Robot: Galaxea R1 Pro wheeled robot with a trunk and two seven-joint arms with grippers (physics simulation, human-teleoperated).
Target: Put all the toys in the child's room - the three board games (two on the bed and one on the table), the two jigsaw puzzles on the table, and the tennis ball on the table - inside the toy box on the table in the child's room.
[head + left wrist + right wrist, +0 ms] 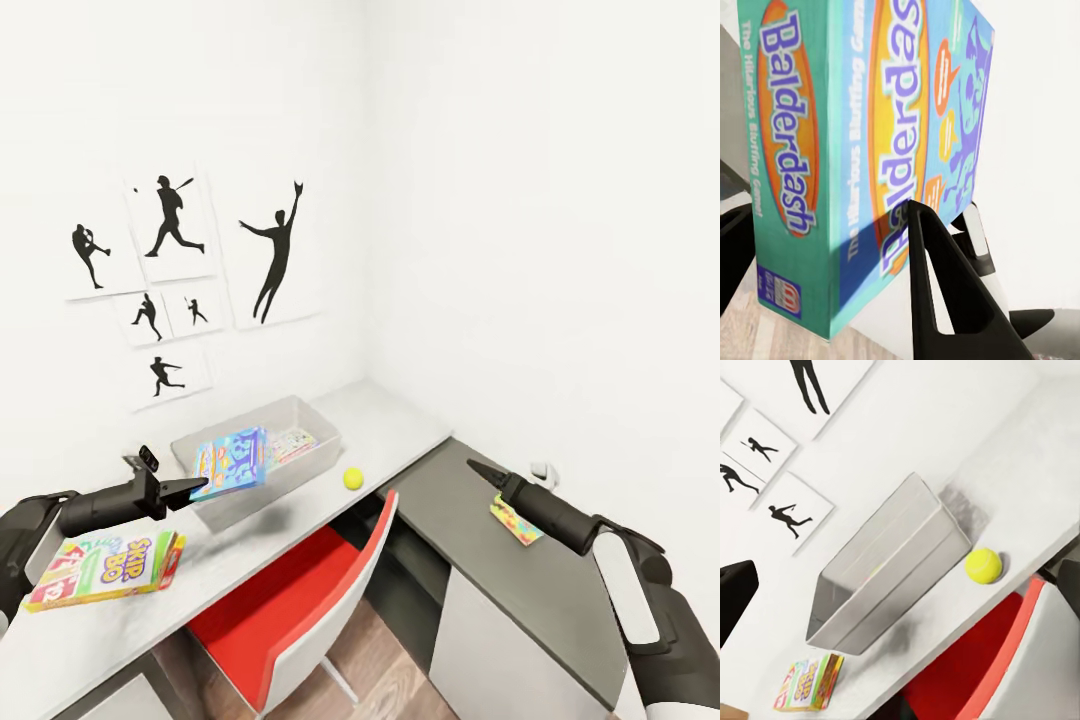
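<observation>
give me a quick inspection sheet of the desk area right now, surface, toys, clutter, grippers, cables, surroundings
surface: pale table along the wall, lower dark-grey desk meeting it at the corner
job's things: toy box with a printed item already inside; Balderdash box held up in front of the toy box; Skip-Bo box and tennis ball on the table; jigsaw puzzle on the dark desk
clutter: nothing seen
grippers: left gripper shut on the Balderdash box; right gripper above the dark desk, looks empty, jaw state unclear
cables: nothing seen
surroundings: red chair, baseball silhouette pictures, white walls
</observation>
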